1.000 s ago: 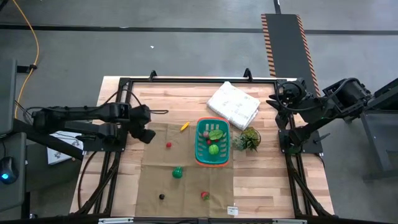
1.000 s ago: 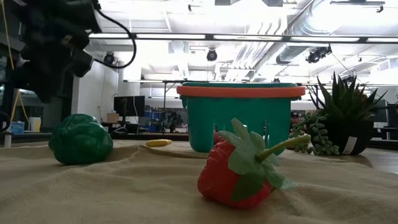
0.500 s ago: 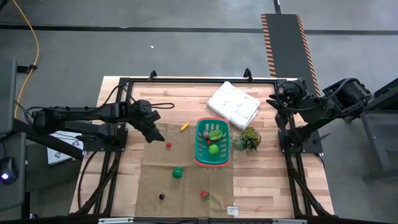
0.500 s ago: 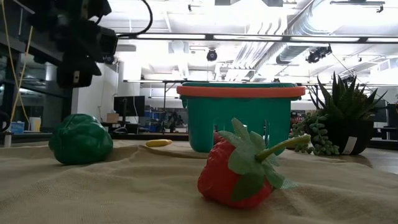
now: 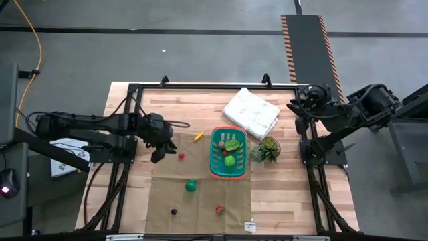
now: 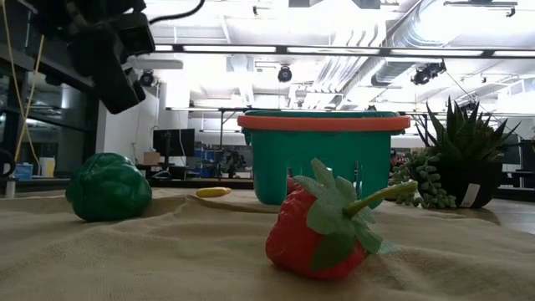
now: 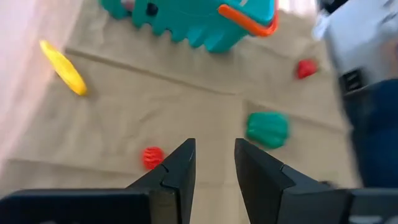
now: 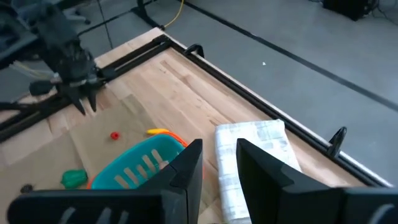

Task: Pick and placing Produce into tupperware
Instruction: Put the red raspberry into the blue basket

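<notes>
The teal basket (image 5: 228, 152) stands on a tan cloth mat (image 5: 200, 194) with green produce inside. Loose on the mat lie a small red piece (image 5: 181, 156), a yellow piece (image 5: 198, 136), a round green piece (image 5: 191, 185), a dark piece (image 5: 174, 211) and a strawberry (image 5: 219, 210). My left gripper (image 5: 158, 155) hangs open above the mat's far left corner, slanting down, with the red piece (image 7: 152, 157) just ahead of its fingers. My right gripper (image 5: 294, 110) waits open, high at the table's far right.
A white rumpled cloth bundle (image 5: 251, 112) lies behind the basket. A spiky potted plant (image 5: 267, 150) stands at the basket's right. A black frame (image 5: 200, 86) runs around the table. Bare wood lies to the right of the mat.
My left gripper has rolled about its own axis and tipped its fingers upward. It has shifted a little toward the table's right and near edges, closer to the small red piece. Its finger gap looks unchanged. No produce has moved.
</notes>
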